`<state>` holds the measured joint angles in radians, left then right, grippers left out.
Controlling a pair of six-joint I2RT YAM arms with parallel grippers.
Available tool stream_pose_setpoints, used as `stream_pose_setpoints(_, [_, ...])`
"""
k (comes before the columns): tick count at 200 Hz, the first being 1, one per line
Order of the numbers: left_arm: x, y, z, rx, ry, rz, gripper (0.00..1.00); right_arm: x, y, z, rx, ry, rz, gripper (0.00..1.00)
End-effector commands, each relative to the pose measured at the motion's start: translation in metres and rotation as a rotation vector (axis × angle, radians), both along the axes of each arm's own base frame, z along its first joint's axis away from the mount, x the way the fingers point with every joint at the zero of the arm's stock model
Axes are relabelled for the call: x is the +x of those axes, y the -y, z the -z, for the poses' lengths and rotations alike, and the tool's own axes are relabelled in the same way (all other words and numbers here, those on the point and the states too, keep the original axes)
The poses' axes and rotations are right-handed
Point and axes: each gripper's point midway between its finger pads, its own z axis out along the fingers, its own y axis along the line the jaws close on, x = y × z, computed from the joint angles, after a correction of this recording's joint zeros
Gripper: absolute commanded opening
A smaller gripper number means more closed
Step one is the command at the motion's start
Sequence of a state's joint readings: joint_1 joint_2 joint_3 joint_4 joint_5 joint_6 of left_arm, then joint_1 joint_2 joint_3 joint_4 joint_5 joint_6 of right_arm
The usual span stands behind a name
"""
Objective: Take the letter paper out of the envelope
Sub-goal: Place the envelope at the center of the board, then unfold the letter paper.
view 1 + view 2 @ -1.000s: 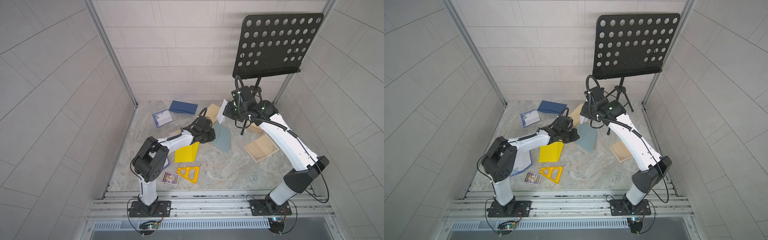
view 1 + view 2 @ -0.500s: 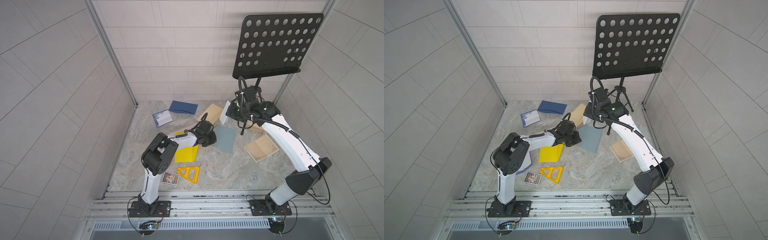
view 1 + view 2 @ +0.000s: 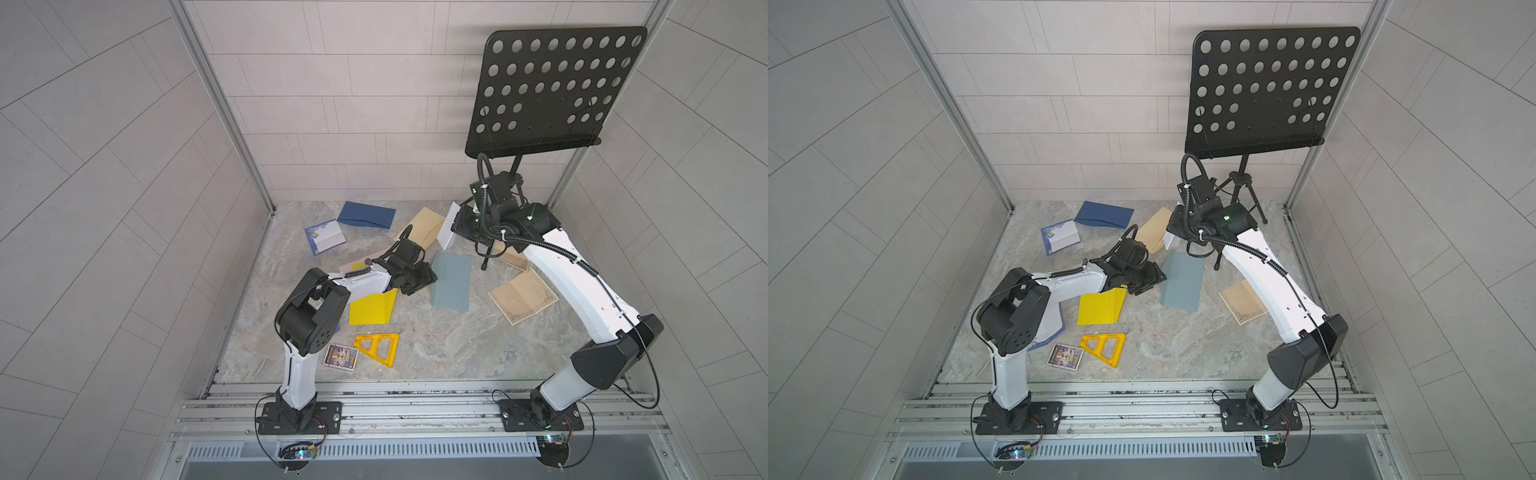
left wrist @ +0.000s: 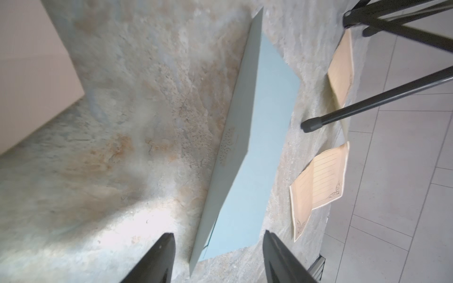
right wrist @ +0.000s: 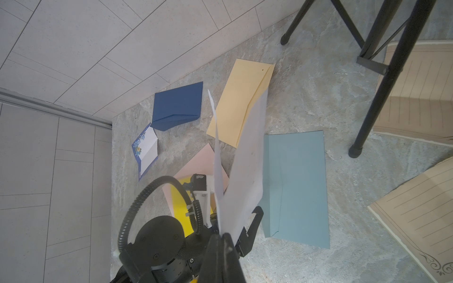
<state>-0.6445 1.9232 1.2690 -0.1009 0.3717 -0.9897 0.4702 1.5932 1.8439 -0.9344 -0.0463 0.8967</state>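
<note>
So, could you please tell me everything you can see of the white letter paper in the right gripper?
The white letter paper is a plain, thin sheet folded into a V, its two leaves splaying apart. The right gripper, shut, pinches one end and holds it in the air, clear of the grey-blue envelope lying flat nearby.

The marbled worktop carries a grey-blue envelope mid-surface, with a navy envelope and a tan envelope by its far edge.

Both top views: high at front, angled steeply down, far, whole scene. Wrist views: close, floorward. Shared everywhere: teal envelope.
</note>
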Motion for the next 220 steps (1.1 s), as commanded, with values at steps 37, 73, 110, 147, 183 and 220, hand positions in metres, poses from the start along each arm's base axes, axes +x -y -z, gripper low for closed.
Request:
stream_pose_setpoints(37, [0.009,-0.059,-0.089,-0.035,0.108,-0.128,0.66,0.004,-0.011,-0.014,0.091,0.043,-0.089,0.00])
stream_pose_setpoints(73, [0.003,-0.101,-0.146,-0.159,0.140,-0.248,0.68,0.011,-0.033,-0.023,0.265,0.035,-0.210,0.00])
stream_pose_setpoints(110, [-0.001,-0.128,-0.199,-0.436,0.120,-0.431,0.76,0.014,-0.060,-0.034,0.465,0.057,-0.308,0.00])
stream_pose_setpoints(147, [-0.004,-0.149,-0.242,-0.614,0.094,-0.559,0.85,0.012,-0.090,-0.055,0.668,0.072,-0.449,0.00])
stream_pose_setpoints(183, [-0.016,-0.173,-0.229,-0.686,-0.048,-0.665,0.78,0.016,-0.099,-0.077,0.822,0.128,-0.484,0.00])
stream_pose_setpoints(220, [-0.014,-0.193,-0.241,-0.780,-0.027,-0.708,0.57,0.029,-0.099,-0.094,1.010,0.149,-0.436,0.00])
